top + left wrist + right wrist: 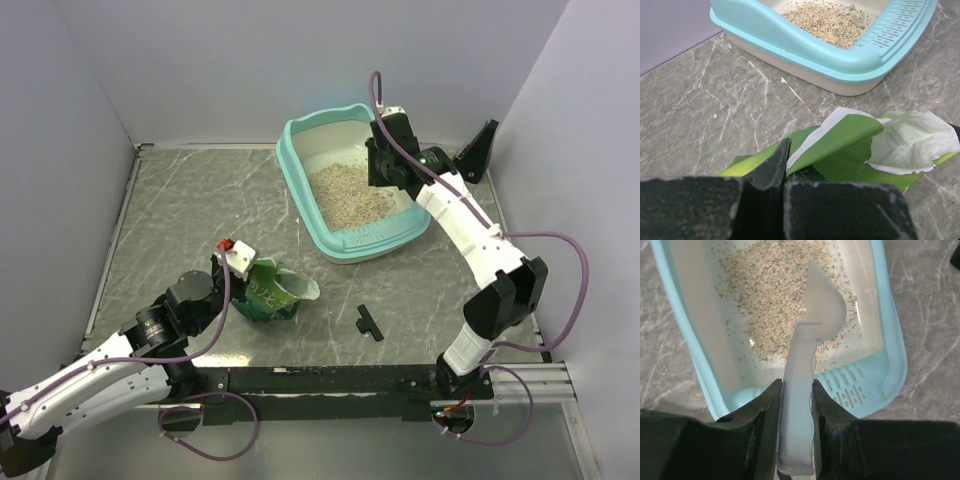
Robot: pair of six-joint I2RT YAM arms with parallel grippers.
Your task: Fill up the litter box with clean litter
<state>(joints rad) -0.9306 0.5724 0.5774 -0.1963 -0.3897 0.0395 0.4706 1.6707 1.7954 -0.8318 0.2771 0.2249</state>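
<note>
Litter box (365, 243) sits at about 1 o'clock on the counter (180, 220). Some clean litter (350, 195) is already in it. The grains lie in a thin patch in the middle of the pan. The white floor is bare at the 12 o'clock end and along the sides, so the job is only partly done.

The right pincer (796, 390) is partly closed, with its jaws tight on the handle of a clear plastic scoop (822, 310). The bowl of the scoop hangs over the litter.

At about 8 o'clock, the left pincer (765, 190) is squeezed shut on a fold of the torn green bag (840, 145). The bag looks crumpled and open, but I cannot see if any litter is left inside.

What is left to do is add more litter and spread it to the bare parts.
</note>
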